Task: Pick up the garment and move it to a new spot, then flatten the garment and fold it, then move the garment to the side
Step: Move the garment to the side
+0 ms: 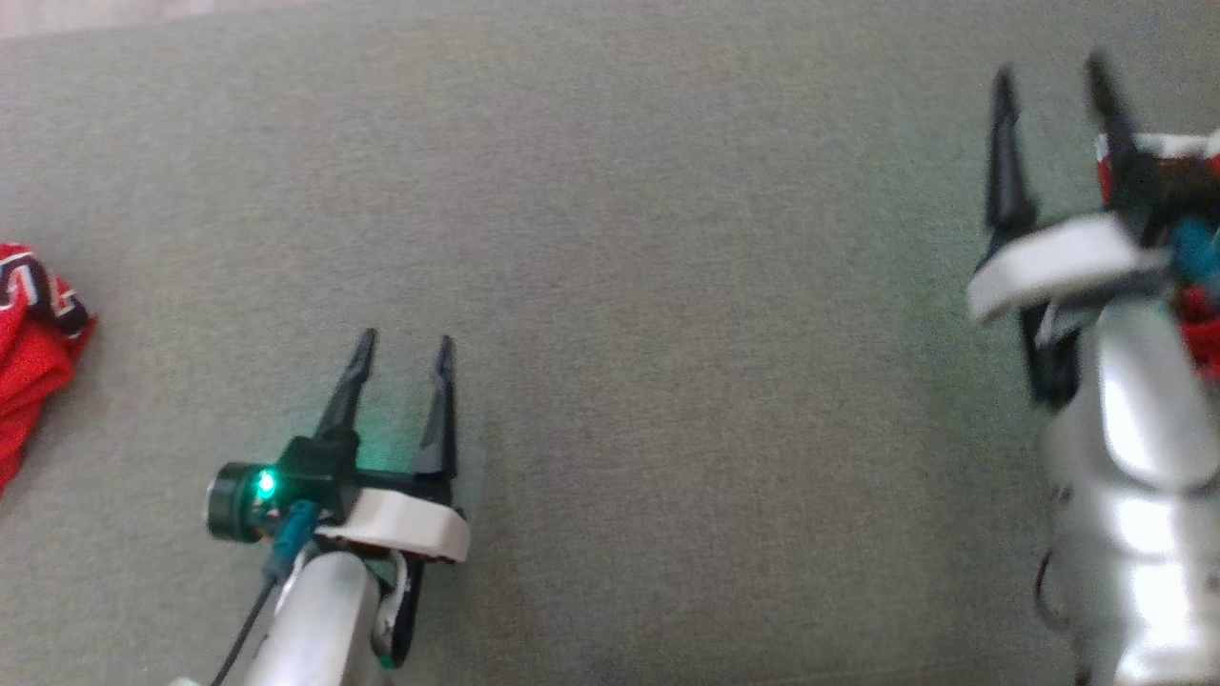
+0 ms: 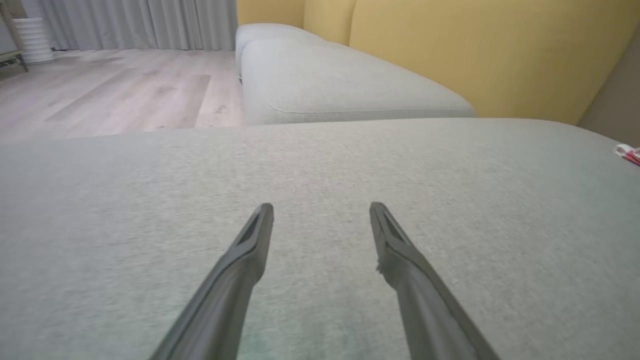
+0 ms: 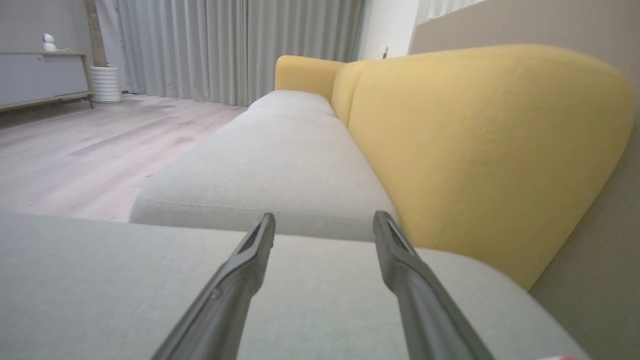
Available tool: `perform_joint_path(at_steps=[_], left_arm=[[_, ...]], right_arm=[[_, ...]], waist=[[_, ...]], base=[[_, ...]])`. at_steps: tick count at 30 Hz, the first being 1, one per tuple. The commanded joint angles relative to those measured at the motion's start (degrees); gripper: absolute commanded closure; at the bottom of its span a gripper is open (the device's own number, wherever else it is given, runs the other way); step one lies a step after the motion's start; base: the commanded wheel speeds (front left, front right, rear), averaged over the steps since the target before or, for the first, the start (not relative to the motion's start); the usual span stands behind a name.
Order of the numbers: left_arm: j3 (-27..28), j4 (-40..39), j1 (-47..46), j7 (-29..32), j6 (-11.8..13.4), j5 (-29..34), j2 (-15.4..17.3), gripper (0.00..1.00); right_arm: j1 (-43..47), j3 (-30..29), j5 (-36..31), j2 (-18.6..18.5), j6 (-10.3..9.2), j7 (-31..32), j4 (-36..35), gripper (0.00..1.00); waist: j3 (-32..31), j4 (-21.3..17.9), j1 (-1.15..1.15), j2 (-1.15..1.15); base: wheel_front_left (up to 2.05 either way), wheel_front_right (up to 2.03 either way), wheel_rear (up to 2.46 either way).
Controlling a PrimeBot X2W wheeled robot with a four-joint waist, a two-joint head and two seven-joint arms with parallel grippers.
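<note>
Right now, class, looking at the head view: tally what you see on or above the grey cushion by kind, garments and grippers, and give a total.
Red garments: 2, left-edge garment and right-edge garment
Grippers: 2, left gripper and right gripper, both open
Total: 4

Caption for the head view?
Both open over grey cushion: left gripper lower left, right gripper by a red garment; second red garment at left edge.
</note>
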Motion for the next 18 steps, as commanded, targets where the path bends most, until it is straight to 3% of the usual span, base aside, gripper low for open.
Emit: perform_joint_path(at_steps=[1, 9, 18], left_arm=[[2.7, -1.4, 0.2, -0.5, 0.5, 0.4, 0.2, 0.0], [9.5, -1.0, 4.1, -0.5, 2.3, 0.7, 0.2, 0.0], [10.8, -1.5, 8.2, -0.5, 2.4, 0.9, 0.2, 0.0]], right_arm=[[1.4, 2.5, 1.5, 0.8, -0.05, -0.6, -3.1, 0.0], [15.3, 9.7, 6.7, 1.6, -0.05, -0.6, -7.1, 0.0], [20.6, 9.5, 10.4, 1.6, -0.05, -0.6, -4.5, 0.0]], waist=[[-1.2, 1.4, 0.01, 0.0], [-5.1, 3.6, 0.01, 0.0], [-9.4, 4.4, 0.01, 0.0]], base=[[0.0, 0.0, 0.0], [0.0, 0.0, 0.0], [0.0, 0.0, 0.0]])
